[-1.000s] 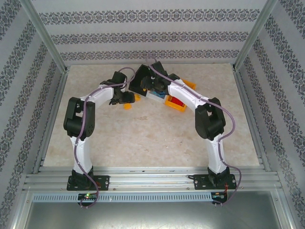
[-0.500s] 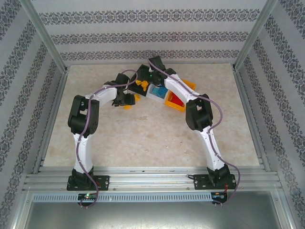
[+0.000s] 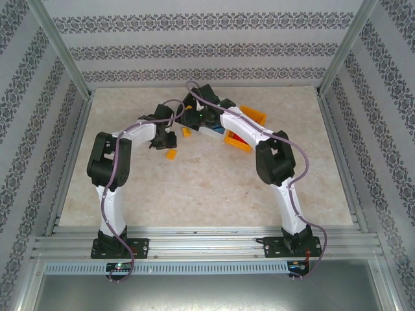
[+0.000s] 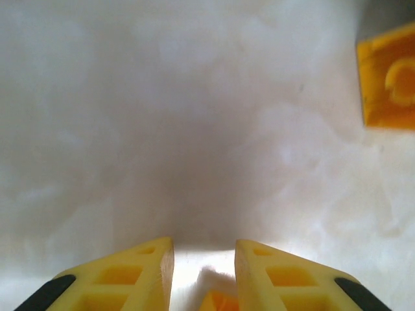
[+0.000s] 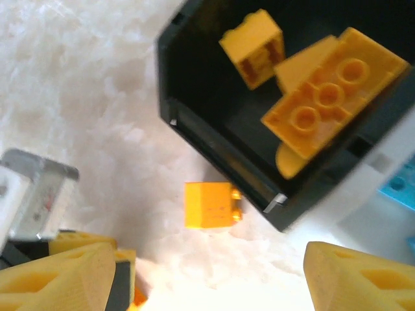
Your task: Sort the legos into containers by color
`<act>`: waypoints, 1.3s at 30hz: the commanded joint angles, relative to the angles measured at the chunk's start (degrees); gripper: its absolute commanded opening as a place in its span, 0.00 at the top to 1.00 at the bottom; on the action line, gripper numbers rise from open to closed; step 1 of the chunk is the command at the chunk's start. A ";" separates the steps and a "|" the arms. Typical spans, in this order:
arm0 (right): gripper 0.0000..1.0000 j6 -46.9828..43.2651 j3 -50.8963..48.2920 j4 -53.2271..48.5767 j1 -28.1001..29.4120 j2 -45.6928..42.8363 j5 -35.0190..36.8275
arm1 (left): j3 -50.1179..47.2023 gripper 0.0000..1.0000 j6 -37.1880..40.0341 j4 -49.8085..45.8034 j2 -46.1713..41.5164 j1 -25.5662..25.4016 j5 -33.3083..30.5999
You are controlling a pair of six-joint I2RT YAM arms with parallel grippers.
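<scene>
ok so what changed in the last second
The left fingers closed in on a small orange lego. The right fingers opened wide by the black bin, which holds orange legos. A loose orange lego now lies nearer the arm bases. The row of bins stayed put.

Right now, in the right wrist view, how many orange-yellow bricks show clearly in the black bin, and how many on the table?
In the black bin: 2, small brick and studded brick
On the table: 1, loose brick
Total: 3
</scene>
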 commanded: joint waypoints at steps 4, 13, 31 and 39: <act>0.26 -4.62 17.66 -17.74 3.50 11.25 4.93 | -6.37 0.49 -1.09 -2.14 -9.05 2.02 0.94; 0.35 -3.59 25.20 -21.18 4.13 18.31 6.90 | -12.85 0.46 -0.58 -1.23 -16.77 2.74 0.23; 0.41 -2.86 33.51 -17.16 3.20 27.77 9.46 | -15.77 0.45 1.44 0.18 -18.22 3.27 1.57; 0.67 -2.64 32.05 -15.82 3.04 26.60 9.66 | -16.66 0.40 2.70 2.85 -18.31 2.56 3.01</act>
